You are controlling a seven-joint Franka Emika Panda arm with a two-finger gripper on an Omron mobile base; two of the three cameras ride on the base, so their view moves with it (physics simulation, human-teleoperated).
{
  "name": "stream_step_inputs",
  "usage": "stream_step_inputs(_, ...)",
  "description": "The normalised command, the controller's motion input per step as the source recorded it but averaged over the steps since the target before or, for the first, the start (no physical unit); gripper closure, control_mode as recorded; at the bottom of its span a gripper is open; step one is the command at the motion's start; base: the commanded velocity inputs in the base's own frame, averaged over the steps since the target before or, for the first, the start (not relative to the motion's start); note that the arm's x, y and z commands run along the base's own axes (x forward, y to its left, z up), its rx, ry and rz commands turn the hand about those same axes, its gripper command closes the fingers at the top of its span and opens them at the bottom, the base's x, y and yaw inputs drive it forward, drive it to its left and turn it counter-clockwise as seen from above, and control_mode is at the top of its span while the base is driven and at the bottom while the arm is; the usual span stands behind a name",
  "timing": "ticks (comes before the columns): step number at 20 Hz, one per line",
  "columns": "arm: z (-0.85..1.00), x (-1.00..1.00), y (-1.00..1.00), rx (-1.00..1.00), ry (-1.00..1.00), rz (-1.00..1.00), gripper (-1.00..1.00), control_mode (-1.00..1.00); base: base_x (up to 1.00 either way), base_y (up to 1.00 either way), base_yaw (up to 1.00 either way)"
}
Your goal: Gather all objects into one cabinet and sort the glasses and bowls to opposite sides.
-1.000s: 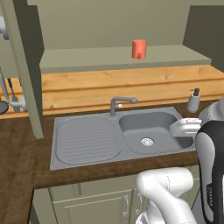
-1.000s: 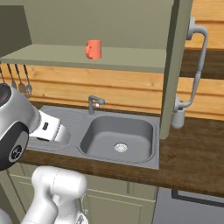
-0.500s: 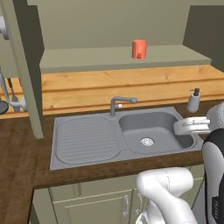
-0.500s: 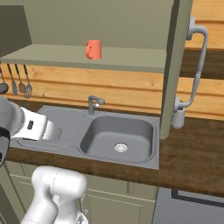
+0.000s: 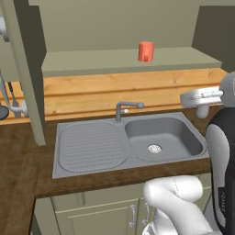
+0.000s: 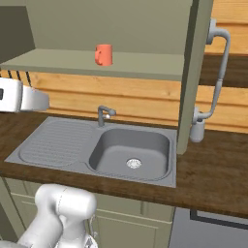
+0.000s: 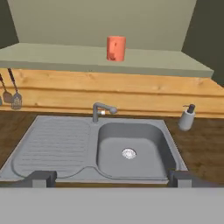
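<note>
A small salmon-orange cup [image 5: 146,51] [image 6: 103,54] [image 7: 116,48], one of the glasses, stands upright alone on the pale green shelf [image 5: 92,63] [image 6: 145,67] [image 7: 52,56] of the open olive-green cabinet [image 6: 193,72]. My gripper [image 7: 110,179] is open with nothing between its fingers. It hangs above the front of the sink, well short of the cup and below it. The white hand shows at the right edge of the left base view [image 5: 202,97] and the left edge of the right base view [image 6: 22,97]. The bowls are out of view.
A grey sink [image 7: 65,146] with a drainboard and faucet [image 7: 101,110] lies under the shelf. A soap dispenser [image 7: 187,117] stands to its right and utensils [image 7: 12,94] hang at the left. The open cabinet doors [image 5: 25,69] flank the shelf. Base cabinets [image 5: 101,213] sit below.
The hand has risen from just above the counter to about the height of the wooden backsplash. The cup has not moved and the gripper stays open.
</note>
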Motion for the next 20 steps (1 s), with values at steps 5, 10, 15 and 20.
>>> stream_step_inputs(5, 0.90, 0.61, 0.09, -0.09, -0.05, 0.00, -1.00, -1.00, 0.00, 0.00, 0.00)
stream_step_inputs(10, 0.21, 0.81, 0.04, -0.12, 0.01, 0.00, -1.00, -1.00, 0.00, 0.00, 0.00)
stream_step_inputs(15, -0.34, 0.73, 0.00, -0.02, 0.03, -0.04, -1.00, -1.00, 0.00, 0.00, 0.00)
stream_step_inputs(20, -0.23, 0.71, 0.00, 0.08, 0.00, -0.06, -1.00, -1.00, 0.00, 0.00, 0.00)
